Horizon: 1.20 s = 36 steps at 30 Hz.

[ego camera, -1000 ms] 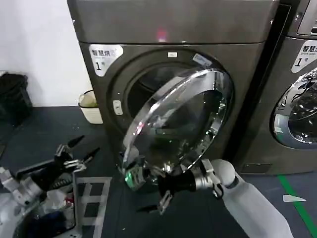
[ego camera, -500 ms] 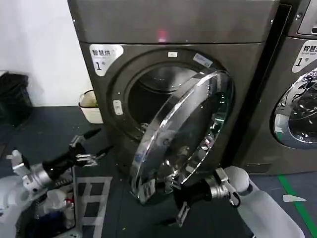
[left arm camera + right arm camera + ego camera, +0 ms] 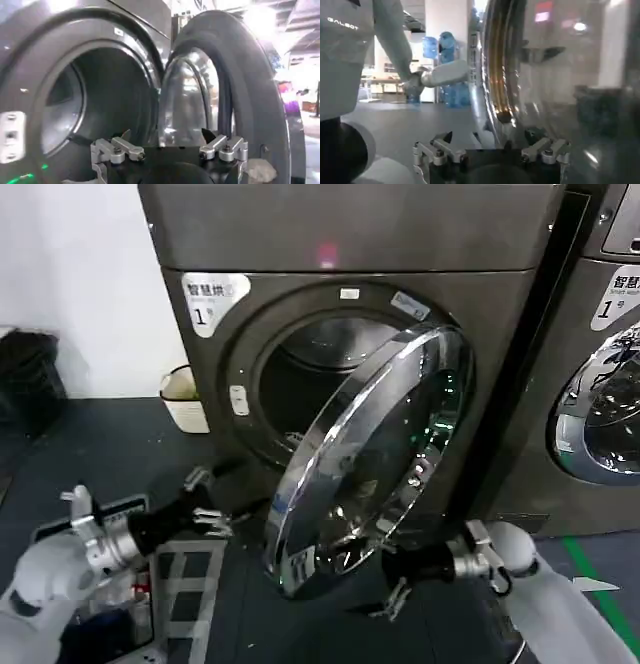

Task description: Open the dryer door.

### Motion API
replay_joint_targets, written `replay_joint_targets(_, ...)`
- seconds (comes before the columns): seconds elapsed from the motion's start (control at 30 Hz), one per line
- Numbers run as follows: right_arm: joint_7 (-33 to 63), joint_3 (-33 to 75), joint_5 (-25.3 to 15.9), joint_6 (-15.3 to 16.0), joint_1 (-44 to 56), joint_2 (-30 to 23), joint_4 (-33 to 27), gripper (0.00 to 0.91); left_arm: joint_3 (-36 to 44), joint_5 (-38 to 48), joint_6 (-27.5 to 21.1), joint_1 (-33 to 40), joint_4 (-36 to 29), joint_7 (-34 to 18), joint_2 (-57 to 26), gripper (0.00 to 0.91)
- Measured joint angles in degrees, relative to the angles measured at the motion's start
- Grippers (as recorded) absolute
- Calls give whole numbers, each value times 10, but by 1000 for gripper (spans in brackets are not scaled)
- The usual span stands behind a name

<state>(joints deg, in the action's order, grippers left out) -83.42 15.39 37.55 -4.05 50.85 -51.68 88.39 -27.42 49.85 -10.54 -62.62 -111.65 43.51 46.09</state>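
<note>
In the head view the dryer door (image 3: 370,459) stands partly swung out from the front of the dryer (image 3: 350,304), hinged on its right side, its chrome rim tilted and its free edge low and to the left; behind it the round drum opening (image 3: 305,389) lies exposed and dark; the left end effector (image 3: 212,496) hovers low on the left, just beside the door's free lower edge, its two dark fingers spread apart and holding nothing; the right end effector (image 3: 392,596) sits under the door's lower rim, fingers parted and pointing to the left, empty; a neighbouring machine (image 3: 600,384) with its own round door stands at the right, and a pale bin (image 3: 183,397) rests on the floor by the wall.

In the left wrist view the left end effector (image 3: 170,145) faces the gap between drum opening (image 3: 100,100) and dryer door (image 3: 235,95), its fingertips wide apart.

In the right wrist view the right end effector (image 3: 490,145) is open close beside the door's chrome rim (image 3: 502,65); the other arm (image 3: 442,73) shows farther off.
</note>
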Motion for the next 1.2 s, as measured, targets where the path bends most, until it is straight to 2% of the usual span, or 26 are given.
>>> replay_joint_targets(0.2, -3, 77, 12, -14, 27, 17, -16, 907, 43, -1, 1, 28, 20, 4, 16, 907)
replay_joint_targets(0.63, 31, 264, 33, -17, 88, 11, -59, 907, 101, 4, 6, 58, 20, 27, 31, 907)
replay_joint_targets(0.77, 74, 332, 46, -12, 116, -7, -54, 907, 121, -2, 7, 69, 20, 24, 34, 907)
replay_joint_targets(1.0, 208, 440, 78, -51, 169, -53, -8, 907, 161, 2, 9, 88, 1, 2, 45, 907)
replay_joint_targets(1.2, 359, 526, 93, -37, 198, -90, 45, 907, 205, -12, 12, 113, -7, -12, 62, 907)
